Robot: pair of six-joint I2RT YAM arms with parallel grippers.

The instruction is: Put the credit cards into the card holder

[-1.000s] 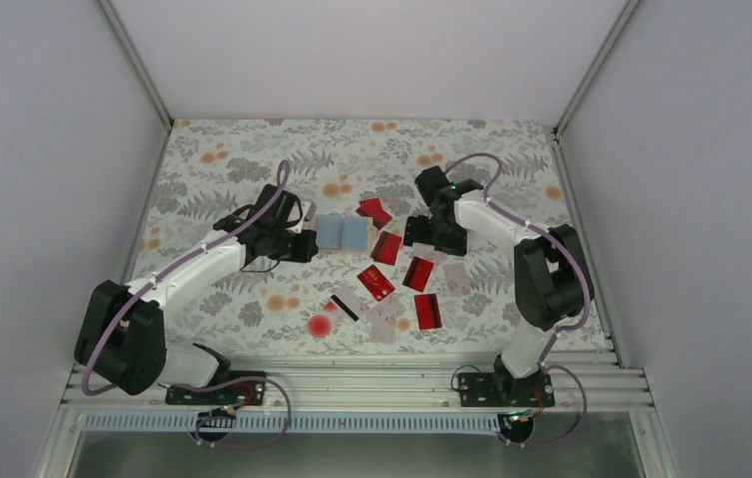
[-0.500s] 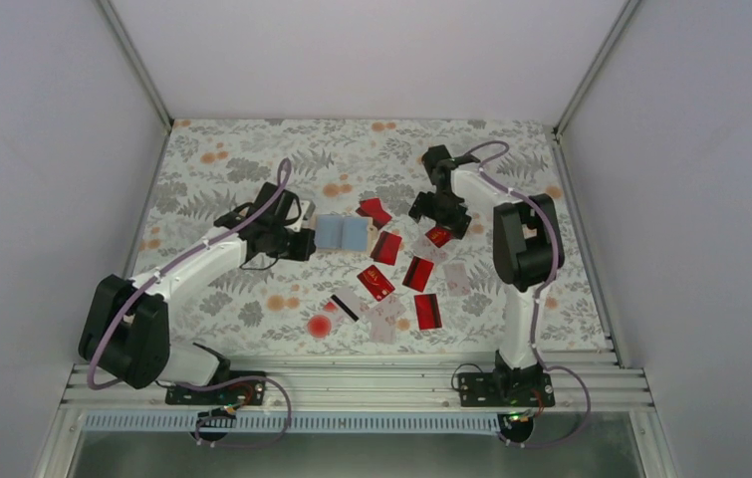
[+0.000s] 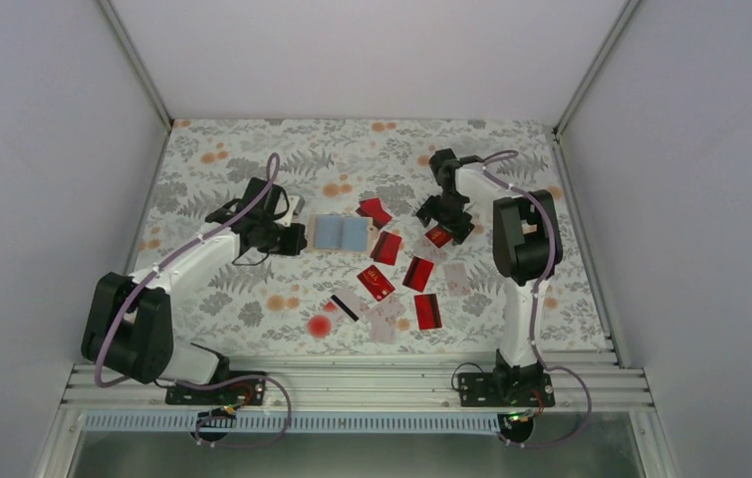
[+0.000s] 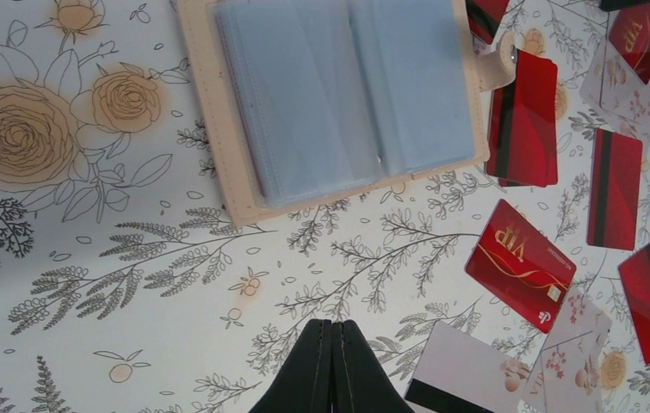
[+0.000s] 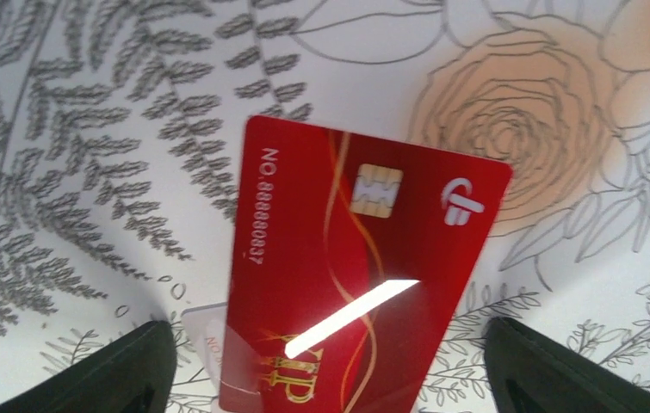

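Nearby, along the front of the flower-printed table cloth (image 3: pixel 252 309), most of the flat glossy red and pale pinkish credit cards (image 3: pixel 376 283) lay scattered and untouched, none yet stowed. Further in, the left gripper (image 4: pixel 332 329) had eased back from the small tan folding card holder (image 4: pixel 347 95), which lay spread open with its light blue lining up. That gripper's fingers were pressed together on nothing. Beyond that, the right gripper (image 5: pixel 328 331) had swung out to the far side and come down over one red chip card (image 5: pixel 347 258). Its jaws stood wide on either side, apparently not yet pinching it. I took it for the start of a pick. Behind stood plain pale grey walls (image 3: pixel 352 50).
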